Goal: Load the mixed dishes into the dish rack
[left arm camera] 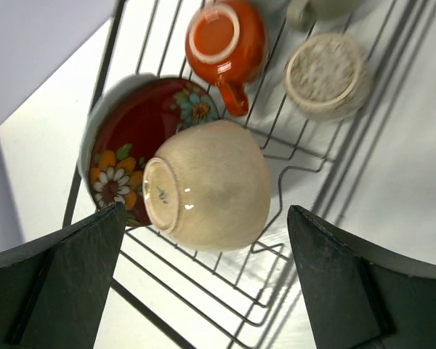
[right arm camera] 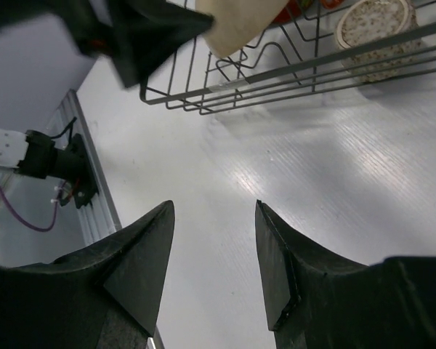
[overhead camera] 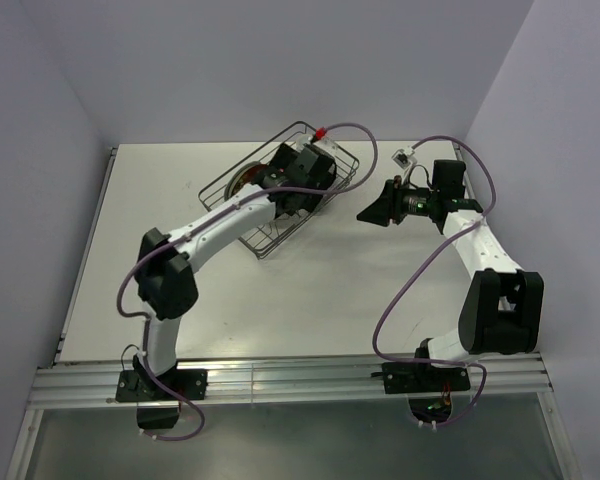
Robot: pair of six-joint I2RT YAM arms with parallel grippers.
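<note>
Left jaws stand spread wide, their dark fingers (left arm camera: 65,283) far apart at either side of the left wrist view and closed on nothing. Between and beyond them lies the cream bowl (left arm camera: 211,185), tipped on its side inside the dish rack (right arm camera: 291,65), its foot ring turned toward the red floral plate (left arm camera: 131,138). The bowl leans against that plate, which stands on edge among the rack's wires, with the pale rim of another dish just behind it. Farther along the rack the orange-red mug (left arm camera: 221,40) sits upside down, its handle pointing toward the bowl. Near it the beige cup (left arm camera: 323,73) also shows its speckled base. A grey cup (left arm camera: 327,9) is cut off by the frame edge beyond these.

Right jaws are partly parted with nothing between them; through the gap only the bare white surface (overhead camera: 310,290) shows. They hang above that surface beside the rack, apart from it and pointing toward it.

From above, the left arm (overhead camera: 220,225) reaches over the rack, which stands at the far middle of the surface. The right arm (overhead camera: 480,250) bends in from the right.
</note>
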